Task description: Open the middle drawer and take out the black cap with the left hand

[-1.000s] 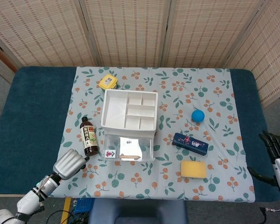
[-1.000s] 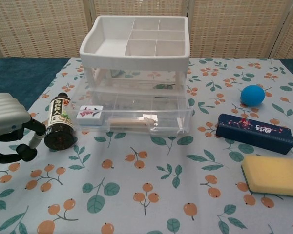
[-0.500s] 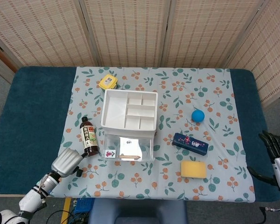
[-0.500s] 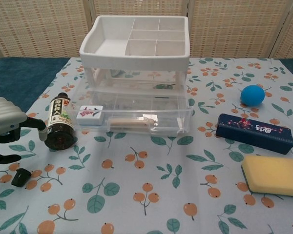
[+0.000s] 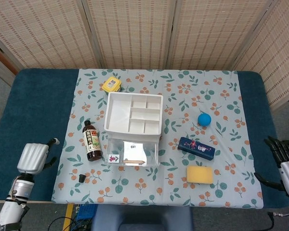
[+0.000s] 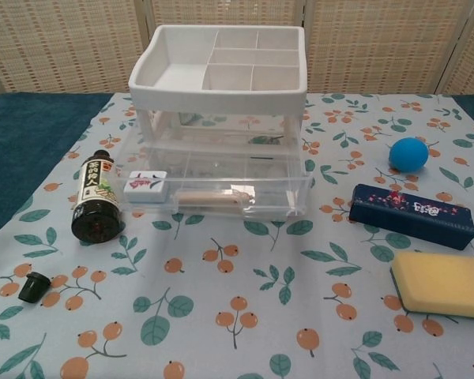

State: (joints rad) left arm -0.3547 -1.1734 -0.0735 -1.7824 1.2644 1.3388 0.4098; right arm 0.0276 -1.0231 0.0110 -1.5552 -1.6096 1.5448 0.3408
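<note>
On cloth, black cap well apart from left hand.

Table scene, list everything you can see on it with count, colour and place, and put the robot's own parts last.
drawer unit: one, white, centre, a clear drawer pulled out
black cap: one, on the cloth in front of the bottle
sauce bottle: one, dark, lying left of the drawer
yellow box: one, behind the unit
ball: one, blue, right
blue case: one, dark blue, right
sponge: one, yellow, front right
left hand: silver, left edge, holding nothing
right hand: dark fingers, right edge
</note>
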